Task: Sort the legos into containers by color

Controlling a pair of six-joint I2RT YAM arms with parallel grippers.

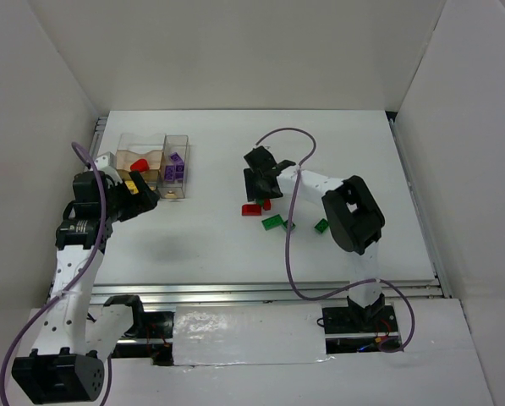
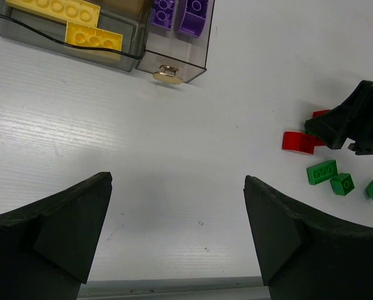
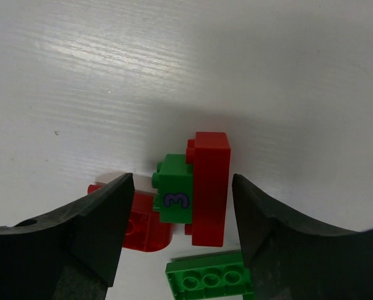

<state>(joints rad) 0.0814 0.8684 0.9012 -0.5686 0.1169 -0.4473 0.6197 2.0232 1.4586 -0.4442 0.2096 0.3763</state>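
Observation:
The clear container stands at the back left and holds a red lego, purple legos and, in the left wrist view, yellow legos and purple legos. My left gripper is open and empty just in front of the box. My right gripper is open and low over the loose pile at mid-table. Its jaws straddle a green lego marked 3 pressed against a red lego, with a gap on both sides.
A rounded red lego and a green three-stud lego lie just beside the right jaws. More green legos lie in front of them. A gold latch sticks out of the box's front. White walls enclose the table.

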